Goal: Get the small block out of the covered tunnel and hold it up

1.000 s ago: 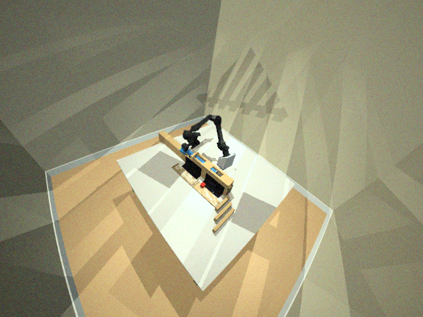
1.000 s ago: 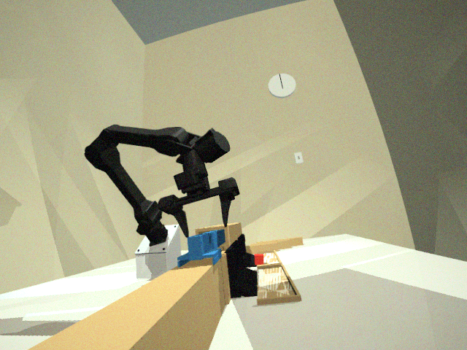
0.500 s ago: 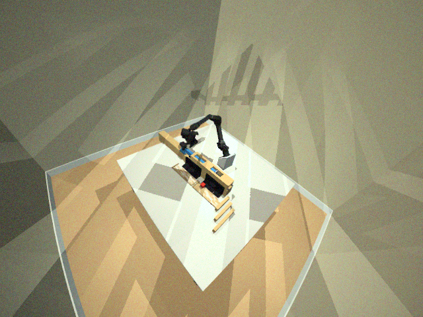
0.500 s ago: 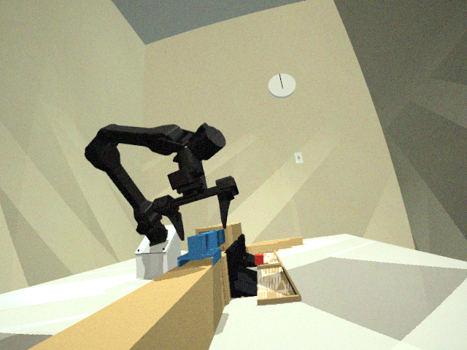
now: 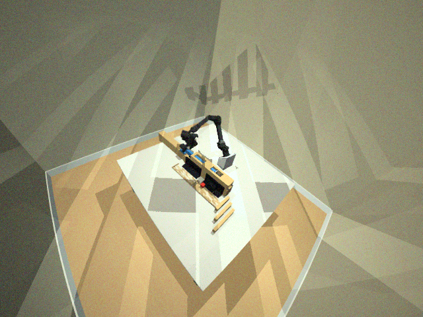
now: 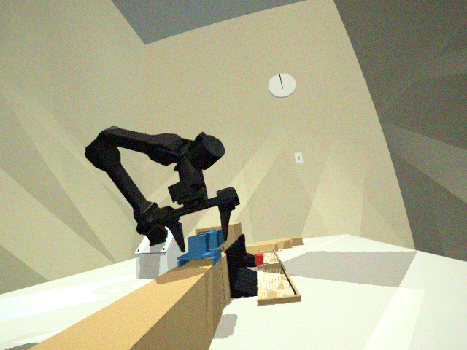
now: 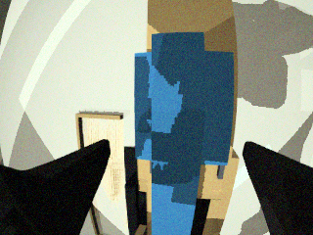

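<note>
Hovers by the blue piece [image 5: 186, 152] [image 6: 205, 243] [image 7: 166, 108] with empty fingers [image 5: 184, 147] [image 6: 225, 218] spread wide. Straddles it from eight and four o'clock in wrist view, likely for clearance.

- In your top view, the tunnel [image 5: 207, 164] [image 6: 236, 229] [image 7: 215, 183] lies between the arm's base [image 5: 226, 161] [image 6: 150, 265] and the tray [image 5: 184, 171] [image 6: 279, 300] [image 7: 99, 116].
- The rail [image 5: 168, 140] [image 6: 150, 301] [image 7: 191, 12] extends toward your upper left, the handle [image 5: 186, 151] [image 6: 205, 244] [image 7: 178, 54] above it.
- Rods [image 5: 223, 220] [image 6: 275, 245] lie near your tunnel's lower-right end.
</note>
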You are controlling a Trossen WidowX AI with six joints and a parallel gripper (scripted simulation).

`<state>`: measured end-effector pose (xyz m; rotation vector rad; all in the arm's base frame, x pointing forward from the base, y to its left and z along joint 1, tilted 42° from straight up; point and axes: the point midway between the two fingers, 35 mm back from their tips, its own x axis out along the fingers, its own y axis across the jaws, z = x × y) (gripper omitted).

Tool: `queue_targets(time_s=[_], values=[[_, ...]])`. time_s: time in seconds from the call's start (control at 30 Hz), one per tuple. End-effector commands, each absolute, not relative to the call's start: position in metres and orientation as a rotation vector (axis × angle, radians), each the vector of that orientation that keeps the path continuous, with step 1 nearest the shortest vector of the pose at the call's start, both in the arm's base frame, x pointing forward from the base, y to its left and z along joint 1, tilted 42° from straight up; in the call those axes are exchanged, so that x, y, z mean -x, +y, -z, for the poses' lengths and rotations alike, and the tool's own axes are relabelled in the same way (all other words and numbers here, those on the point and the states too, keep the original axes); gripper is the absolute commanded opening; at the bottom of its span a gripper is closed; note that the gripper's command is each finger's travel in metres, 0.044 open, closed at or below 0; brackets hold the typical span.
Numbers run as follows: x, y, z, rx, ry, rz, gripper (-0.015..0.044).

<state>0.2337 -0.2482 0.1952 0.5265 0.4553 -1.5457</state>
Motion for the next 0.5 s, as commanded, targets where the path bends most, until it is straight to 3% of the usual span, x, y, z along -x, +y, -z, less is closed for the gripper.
queue_targets(time_s=[0.0, 0.23, 0.47], values=[[-0.2324, -0.2518, -0.1881, -0.526, 0.464, 1.541, 0.044], [-0.2333, -0.2492, -0.1941, -0.526, 0.455, 1.546, 0.0256], [-0.2333, -0.2492, -0.1941, -0.526, 0.455, 1.546, 0.021]])
